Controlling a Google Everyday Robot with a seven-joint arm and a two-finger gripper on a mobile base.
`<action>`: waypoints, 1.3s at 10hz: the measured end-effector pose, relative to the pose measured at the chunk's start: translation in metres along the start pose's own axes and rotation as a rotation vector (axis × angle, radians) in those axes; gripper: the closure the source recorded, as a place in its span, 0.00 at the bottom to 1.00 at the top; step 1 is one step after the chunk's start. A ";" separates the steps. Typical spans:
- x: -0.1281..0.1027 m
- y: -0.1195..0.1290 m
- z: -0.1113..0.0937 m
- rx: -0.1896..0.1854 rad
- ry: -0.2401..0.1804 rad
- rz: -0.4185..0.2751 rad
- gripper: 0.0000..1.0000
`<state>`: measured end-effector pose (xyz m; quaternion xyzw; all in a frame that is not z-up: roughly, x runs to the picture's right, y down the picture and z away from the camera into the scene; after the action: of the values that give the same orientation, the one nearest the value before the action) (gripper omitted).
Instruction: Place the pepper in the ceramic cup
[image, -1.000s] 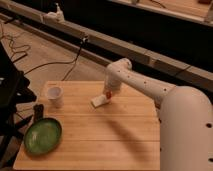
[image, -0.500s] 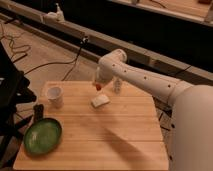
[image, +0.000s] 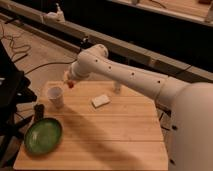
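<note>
The white ceramic cup (image: 55, 96) stands upright near the left edge of the wooden table (image: 115, 140). My gripper (image: 69, 81) is in the air just up and right of the cup's rim, at the end of the white arm (image: 125, 75). A small red-orange pepper (image: 71, 84) shows at the gripper's tip, held above the table and apart from the cup.
A flat white block (image: 100, 101) lies mid-table. A small dark cylinder (image: 39, 111) stands below the cup, with a green bowl (image: 43, 135) in front of it. A slim white bottle (image: 117, 87) stands at the table's back, behind the arm. Cables lie on the floor at left.
The gripper has moved left from the white block toward the cup, carrying the pepper. The block stays on the table.
</note>
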<state>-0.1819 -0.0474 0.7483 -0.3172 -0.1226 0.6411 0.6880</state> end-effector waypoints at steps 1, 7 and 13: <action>0.000 0.002 -0.001 -0.006 -0.002 -0.005 1.00; -0.009 -0.005 -0.001 0.016 -0.035 -0.021 1.00; -0.013 0.027 0.050 -0.120 -0.048 -0.097 1.00</action>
<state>-0.2344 -0.0468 0.7736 -0.3364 -0.1925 0.6057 0.6949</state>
